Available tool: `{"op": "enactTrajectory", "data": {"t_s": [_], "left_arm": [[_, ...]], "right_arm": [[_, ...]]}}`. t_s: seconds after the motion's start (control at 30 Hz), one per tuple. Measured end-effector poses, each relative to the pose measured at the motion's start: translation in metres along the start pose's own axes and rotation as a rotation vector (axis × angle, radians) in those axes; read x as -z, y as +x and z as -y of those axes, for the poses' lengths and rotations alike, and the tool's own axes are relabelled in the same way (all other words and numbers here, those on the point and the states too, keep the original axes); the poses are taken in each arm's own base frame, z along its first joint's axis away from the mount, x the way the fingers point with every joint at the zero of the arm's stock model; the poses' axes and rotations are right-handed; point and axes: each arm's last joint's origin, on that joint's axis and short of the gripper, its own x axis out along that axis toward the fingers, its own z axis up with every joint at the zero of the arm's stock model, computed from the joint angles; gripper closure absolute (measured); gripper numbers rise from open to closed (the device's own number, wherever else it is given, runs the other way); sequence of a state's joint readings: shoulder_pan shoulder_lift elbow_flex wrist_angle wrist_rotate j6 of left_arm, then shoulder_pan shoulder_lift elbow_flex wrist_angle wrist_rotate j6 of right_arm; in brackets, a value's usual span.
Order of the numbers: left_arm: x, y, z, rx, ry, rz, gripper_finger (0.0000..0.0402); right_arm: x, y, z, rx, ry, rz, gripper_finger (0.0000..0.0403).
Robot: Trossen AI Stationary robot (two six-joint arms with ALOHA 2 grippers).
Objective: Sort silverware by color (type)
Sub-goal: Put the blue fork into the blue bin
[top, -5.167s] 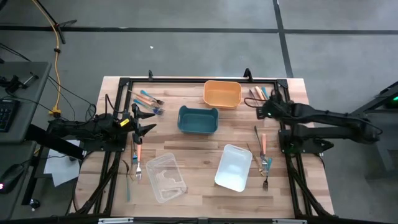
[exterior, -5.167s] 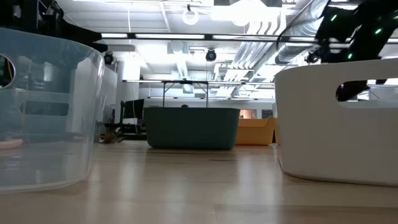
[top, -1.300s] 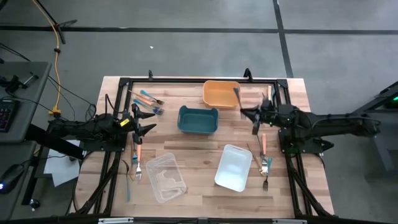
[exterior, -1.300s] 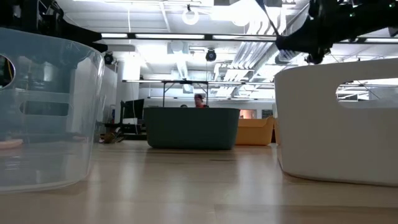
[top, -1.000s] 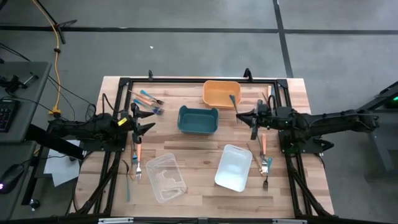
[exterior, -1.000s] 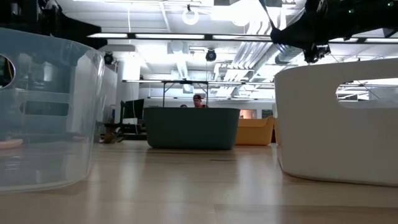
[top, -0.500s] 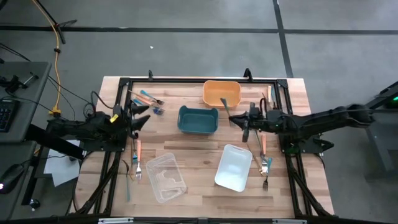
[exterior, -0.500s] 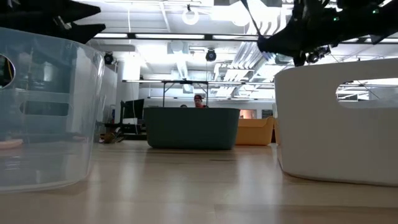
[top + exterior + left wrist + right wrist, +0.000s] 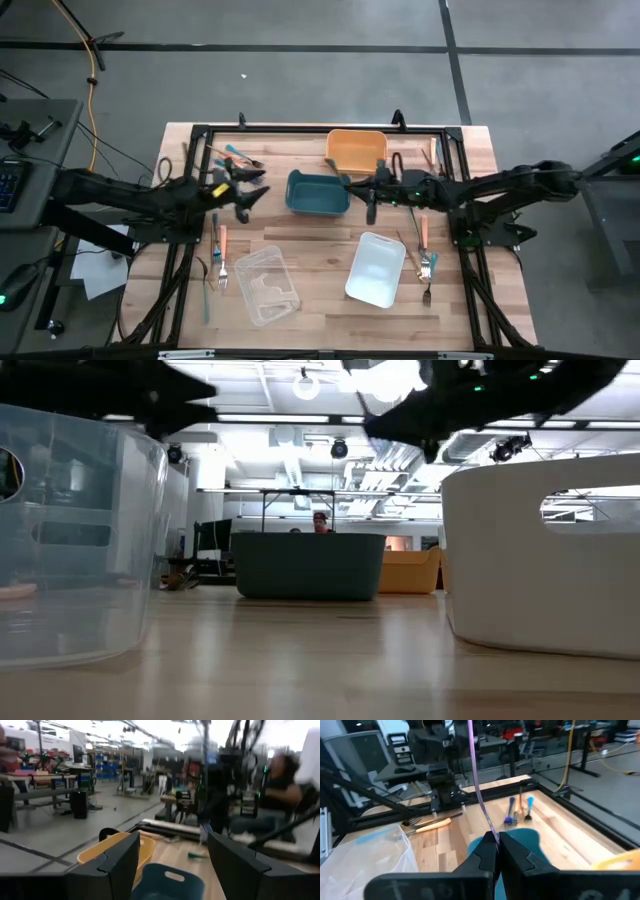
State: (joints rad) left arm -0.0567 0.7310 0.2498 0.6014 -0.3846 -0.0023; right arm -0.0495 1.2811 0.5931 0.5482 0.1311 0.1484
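One utensil (image 9: pixel 475 775) only, thin, pinched by its lower end and stood upright between the tight-pressed fingers of the right gripper (image 9: pixel 372 192); hung at the right-hand end of the teal bin (image 9: pixel 318 193), just short of its hollow. Could not tell the handle's colour for certain. Left the rest of the silverware (image 9: pixel 221 240) on the table in loose groups either side.

Judged the step as carrying to the left gripper for a handover. Needed a little more travel, until squarely over the hollow and clear of the rim; then a lowering before letting go, so as not to bounce the piece out. Called for care with the left gripper (image 9: pixel 252 193), fingers spread and empty, raised just beyond the bin's other end.

Against half a second before: had brought the right gripper in from near the orange bin (image 9: pixel 356 150) to the teal one; had swung the left gripper closer to it too.
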Motion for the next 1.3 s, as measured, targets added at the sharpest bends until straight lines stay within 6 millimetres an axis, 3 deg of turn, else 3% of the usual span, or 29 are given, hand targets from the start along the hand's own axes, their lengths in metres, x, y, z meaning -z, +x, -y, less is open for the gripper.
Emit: {"op": "enactTrajectory", "data": {"t_s": [0.13,0.3,0.5,0.77,0.97,1.3], "left_arm": [[-0.011,0.030,0.012,0.046,0.066,-0.047,0.0177],[0.000,0.052,0.019,0.026,0.114,-0.122,0.0177],[0.011,0.069,0.019,0.021,0.128,-0.064,0.0177],[0.026,0.088,0.023,0.234,0.105,0.063,0.0177],[0.039,0.096,0.023,0.251,0.080,0.087,0.0177],[0.035,0.126,0.031,0.215,0.070,0.061,0.0180]], "right_arm": [[0.005,0.018,0.001,-0.048,-0.019,-0.023,0.0402],[0.015,0.033,0.001,-0.103,-0.050,0.012,0.0402],[0.025,0.044,0.001,-0.145,-0.053,0.058,0.0402],[0.030,0.050,0.005,-0.109,-0.042,0.078,0.0402],[0.031,0.050,0.005,-0.108,-0.039,0.069,0.0402],[0.034,0.060,0.002,-0.119,-0.056,0.025,0.0402]]}}
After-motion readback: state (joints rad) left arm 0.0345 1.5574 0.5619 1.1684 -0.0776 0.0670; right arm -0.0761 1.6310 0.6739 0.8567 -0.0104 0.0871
